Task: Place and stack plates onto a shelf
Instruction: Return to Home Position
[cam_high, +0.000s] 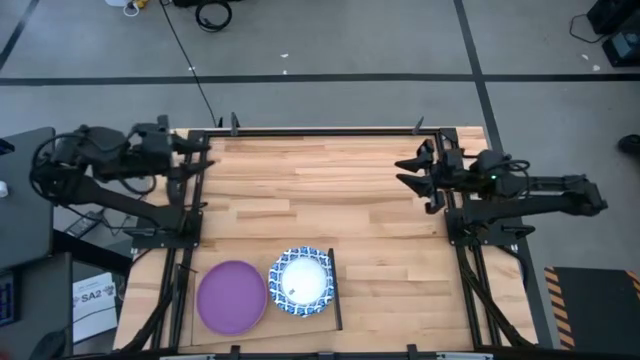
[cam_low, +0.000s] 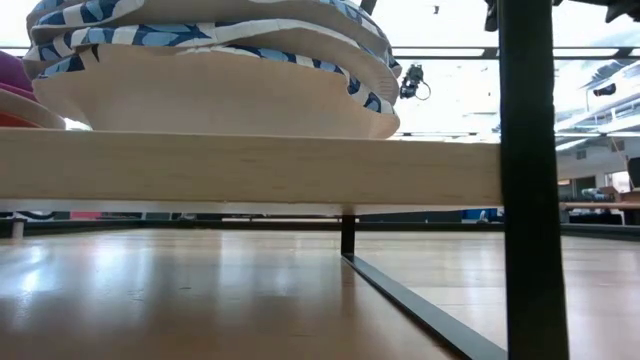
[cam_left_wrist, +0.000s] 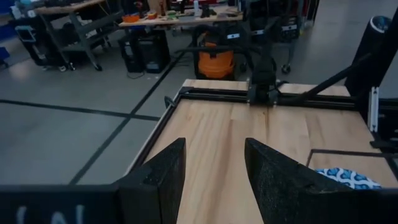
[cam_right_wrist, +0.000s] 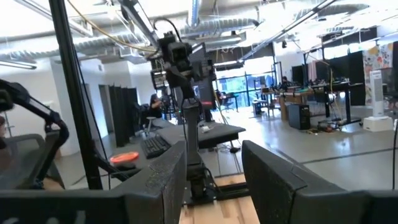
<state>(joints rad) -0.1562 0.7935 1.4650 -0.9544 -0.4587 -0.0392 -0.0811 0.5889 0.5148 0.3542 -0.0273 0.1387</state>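
Two stacks of plates rest on the shelf (cam_high: 268, 322) at the table's near edge. A purple plate (cam_high: 232, 297) tops the left stack, and a white plate with a blue patterned rim (cam_high: 302, 282) tops the right one. In the low view the blue-rimmed stack (cam_low: 220, 90) sits bottom-down on the shelf board (cam_low: 250, 165), with purple and orange plate rims (cam_low: 12, 90) at its left. My left gripper (cam_high: 203, 152) (cam_left_wrist: 214, 146) stands open at the table's far left corner, holding nothing. My right gripper (cam_high: 403, 172) (cam_right_wrist: 213, 149) stands open at the far right, raised and holding nothing.
Bare slatted tabletop (cam_high: 320, 200) lies between the two arms and the shelf. Dark frame rails (cam_high: 320, 131) run along the table's edges. A dark upright post (cam_low: 527, 180) of the shelf stands close before the low camera. An orange vacuum (cam_left_wrist: 216, 59) stands beyond the table.
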